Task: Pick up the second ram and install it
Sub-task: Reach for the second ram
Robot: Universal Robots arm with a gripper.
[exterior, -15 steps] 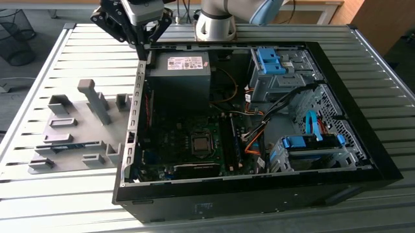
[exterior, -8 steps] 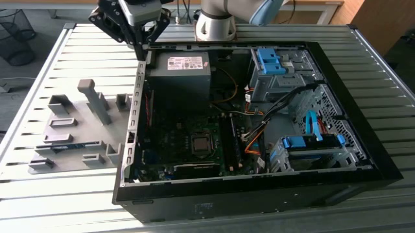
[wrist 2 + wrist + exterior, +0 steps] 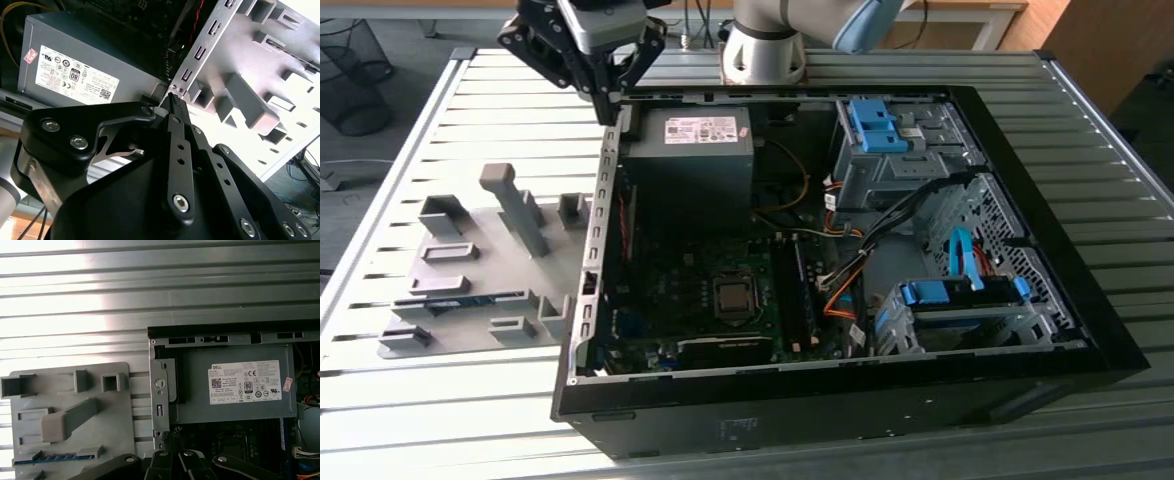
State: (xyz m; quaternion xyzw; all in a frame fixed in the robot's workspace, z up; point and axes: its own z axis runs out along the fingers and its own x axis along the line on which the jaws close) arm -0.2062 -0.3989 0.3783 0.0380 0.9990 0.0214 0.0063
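Tabletop (image 3: 454, 400): slatted metal surface carrying an open computer case and a grey fixture plate side by side.

Computer case (image 3: 854, 385): black tower lying on its side with the panel off, on the exterior view's right of the plate; the motherboard (image 3: 707, 290) is exposed inside.

Power supply (image 3: 687, 150): grey box with a white label, in the far corner of the case as the exterior view shows it; it appears in both wrist views (image 3: 75, 70) (image 3: 235, 390).

Fixture plate (image 3: 467, 250): grey plastic base with raised blocks and pockets, just beside the perforated rear wall of the case; seen in the first wrist view (image 3: 65, 390).

Second ram (image 3: 460, 299): thin blue-green strip standing on edge in a slot of the fixture plate, on the plate's near side in the exterior view; the first wrist view shows it between two small grey blocks (image 3: 47, 458). Nothing touches it.

Gripper (image 3: 607, 108): black linkage head held over the far corner of the case, next to the power supply and well apart from the second ram (image 3: 174, 98).

Fingers (image 3: 176, 107): brought together at the tips with nothing between them; the tips lie close to the case's rear wall, and contact cannot be judged.

Memory slots (image 3: 797, 295): long black slots on the motherboard, beside the processor socket.
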